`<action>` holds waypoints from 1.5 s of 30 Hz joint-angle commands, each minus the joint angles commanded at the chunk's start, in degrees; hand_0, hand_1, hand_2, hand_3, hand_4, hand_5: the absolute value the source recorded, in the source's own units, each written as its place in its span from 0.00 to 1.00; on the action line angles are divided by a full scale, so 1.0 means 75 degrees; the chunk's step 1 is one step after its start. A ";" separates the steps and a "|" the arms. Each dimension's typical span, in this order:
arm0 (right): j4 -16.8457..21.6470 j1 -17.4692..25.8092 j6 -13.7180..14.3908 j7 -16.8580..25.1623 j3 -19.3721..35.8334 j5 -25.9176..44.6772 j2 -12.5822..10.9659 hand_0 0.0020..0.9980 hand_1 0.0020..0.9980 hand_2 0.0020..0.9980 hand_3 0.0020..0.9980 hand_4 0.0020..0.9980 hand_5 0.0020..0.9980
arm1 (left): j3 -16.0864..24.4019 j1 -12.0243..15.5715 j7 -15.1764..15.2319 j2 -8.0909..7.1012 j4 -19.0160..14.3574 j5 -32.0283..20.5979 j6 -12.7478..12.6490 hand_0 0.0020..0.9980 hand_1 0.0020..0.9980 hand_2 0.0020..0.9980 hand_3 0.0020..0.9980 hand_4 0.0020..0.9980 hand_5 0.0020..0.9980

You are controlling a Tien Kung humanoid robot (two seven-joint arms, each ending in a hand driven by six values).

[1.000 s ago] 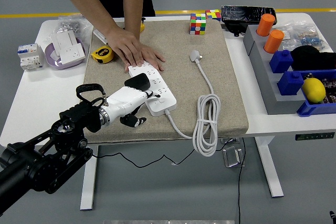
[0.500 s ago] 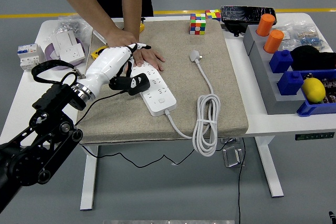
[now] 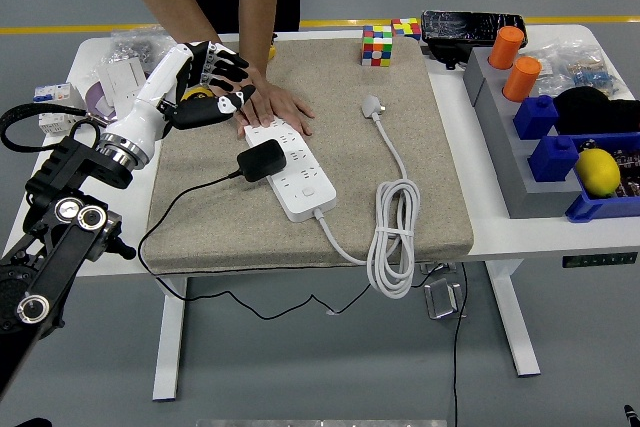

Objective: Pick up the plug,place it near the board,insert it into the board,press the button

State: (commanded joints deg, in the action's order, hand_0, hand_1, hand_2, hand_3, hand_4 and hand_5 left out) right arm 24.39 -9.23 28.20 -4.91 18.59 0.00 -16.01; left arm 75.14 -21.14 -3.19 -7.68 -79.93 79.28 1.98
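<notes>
1. Plug [image 3: 261,161], a black adapter block, sits on the left side of the board [image 3: 293,169], about midway along, body tilted a bit. I read it as seated or nearly seated in a socket, but I can't see the pins, so I can't confirm full insertion.
2. Its black cable [image 3: 180,209] trails left off the plug over the mat [image 3: 420,197], then drops past the near table edge. It lies slack, so nothing is tugging the plug sideways.
3. The board lies diagonally on the mat, and its own white cord [image 3: 395,237] is coiled to the right with the white plug end [image 3: 373,106] lying free farther back, well clear of my working side.
4. A person's hand [image 3: 272,107] lies flat on the board's far end. My guess is that it pins the board so it doesn't slide when pushed.
5. My left hand [image 3: 200,87] is raised above the mat's far-left corner, fingers spread, holding nothing. It is apart from the plug, just beside the person's wrist and over the yellow tape measure [image 3: 192,99].
6. The right arm is not visible.
7. Judgement: the insert step looks about done and the button press remains. I can't pick out the button clearly on the white board face.
8. Risks: my hand sits close to the person's hand, and a press on a half-seated plug could rock it out.
</notes>
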 joint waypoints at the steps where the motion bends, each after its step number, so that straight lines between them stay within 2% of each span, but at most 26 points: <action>1: 0.0000 0.0002 0.0000 0.0001 0.0002 -0.0003 0.0000 0.94 0.87 0.81 0.81 1.00 1.00 | 0.0073 0.0019 -0.0049 0.0014 0.0013 -0.0298 0.0040 0.79 0.85 0.78 0.73 1.00 0.55; 2: 0.0000 0.0003 0.0000 0.0001 0.0002 -0.0005 0.0001 0.94 0.87 0.81 0.81 1.00 1.00 | 0.0129 0.0032 -0.0082 0.0026 0.0023 -0.0596 0.0067 0.79 0.85 0.78 0.73 1.00 0.55; 3: 0.0000 0.0009 0.0000 0.0003 0.0002 -0.0006 0.0004 0.94 0.87 0.81 0.81 1.00 1.00 | 0.0217 0.0052 -0.0119 0.0048 0.0040 -0.0943 0.0106 0.84 0.90 0.87 0.83 1.00 0.59; 8: -0.0002 0.0030 -0.0003 0.0003 0.0000 -0.0004 0.0006 0.94 0.87 0.81 0.81 1.00 1.00 | 0.0407 0.0120 -0.0205 0.0078 0.0073 -0.2582 0.0181 0.84 0.90 0.87 0.83 1.00 0.59; 9: -0.0002 0.0032 -0.0003 0.0002 0.0001 -0.0004 0.0004 0.94 0.87 0.81 0.81 1.00 1.00 | 0.0416 0.0125 -0.0211 0.0078 0.0076 -0.2880 0.0194 0.91 0.95 0.90 0.90 1.00 0.58; 11: -0.0004 0.0039 -0.0002 0.0003 -0.0008 0.0005 -0.0007 0.94 0.87 0.81 0.81 1.00 1.00 | 0.0438 0.0138 -0.0233 0.0079 0.0065 -0.3483 0.0264 0.91 0.95 0.90 0.90 1.00 0.58; 13: -0.0004 0.0044 -0.0002 0.0003 -0.0013 0.0010 -0.0016 0.94 0.87 0.81 0.81 1.00 1.00 | 0.0435 0.0142 -0.0250 0.0069 0.0036 -0.3451 0.0319 0.91 0.95 0.90 0.90 1.00 0.58; 15: -0.0004 0.0047 -0.0001 0.0004 -0.0015 0.0017 -0.0023 0.94 0.87 0.81 0.81 1.00 1.00 | 0.0395 0.0135 -0.0246 0.0041 -0.0018 -0.2902 0.0375 0.93 0.95 0.91 0.94 1.00 0.57; 20: -0.0004 0.0042 0.0001 -0.0002 -0.0028 0.0021 -0.0029 0.94 0.87 0.81 0.81 1.00 1.00 | 0.0263 0.0066 -0.0220 -0.0020 -0.0078 -0.1401 0.0577 0.93 0.95 0.91 0.94 1.00 0.57; 21: -0.0002 0.0039 0.0000 -0.0002 -0.0026 0.0015 -0.0030 0.94 0.87 0.81 0.81 1.00 1.00 | 0.0223 0.0041 -0.0198 -0.0033 -0.0068 -0.1098 0.0617 0.92 0.94 0.90 0.93 1.00 0.54; 26: 0.0001 0.0029 0.0008 -0.0004 -0.0028 0.0008 -0.0037 0.94 0.87 0.81 0.81 1.00 1.00 | -0.0028 -0.0073 -0.0106 -0.0107 0.0054 0.0509 0.0731 0.92 0.94 0.90 0.93 1.00 0.54; 27: 0.0000 0.0029 0.0008 -0.0006 -0.0030 0.0010 -0.0036 0.94 0.87 0.81 0.81 1.00 1.00 | -0.0081 -0.0095 -0.0083 -0.0121 0.0093 0.0807 0.0731 0.89 0.89 0.81 0.79 1.00 0.47; 32: 0.0000 0.0027 0.0012 -0.0018 -0.0019 0.0001 -0.0027 0.94 0.87 0.81 0.81 1.00 1.00 | -0.0287 -0.0200 0.0024 -0.0144 0.0268 0.2307 0.0985 0.89 0.89 0.81 0.79 1.00 0.47; 33: 0.0005 0.0021 0.0017 -0.0023 0.0000 -0.0016 -0.0030 0.94 0.87 0.81 0.81 1.00 1.00 | -0.0356 -0.0225 0.0049 -0.0155 0.0315 0.2654 0.1077 0.90 0.91 0.88 0.89 1.00 0.42; 38: 0.0001 0.0038 0.0018 -0.0028 0.0012 -0.0006 -0.0031 0.94 0.87 0.81 0.81 1.00 1.00 | -0.0608 -0.0362 0.0126 -0.0171 0.0552 0.4258 0.1264 0.90 0.91 0.88 0.89 1.00 0.42; 41: 0.0007 0.0045 0.0026 -0.0049 0.0018 -0.0026 -0.0021 0.94 0.87 0.81 0.81 1.00 1.00 | -0.0689 -0.0470 0.0161 -0.0140 0.0744 0.4924 0.1234 0.89 0.91 0.88 0.90 1.00 0.41; 45: 0.0018 -0.0010 0.0036 -0.0053 0.0039 -0.0061 -0.0026 0.94 0.87 0.81 0.81 1.00 1.00 | -0.0734 -0.0598 0.0184 -0.0088 0.1033 0.5222 0.1164 0.87 0.89 0.85 0.89 1.00 0.41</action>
State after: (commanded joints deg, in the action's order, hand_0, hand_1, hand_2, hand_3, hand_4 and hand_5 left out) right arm 24.52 -9.30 28.46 -5.31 18.88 -0.45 -16.20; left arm 69.63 -25.62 -1.81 -8.34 -72.18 118.44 10.71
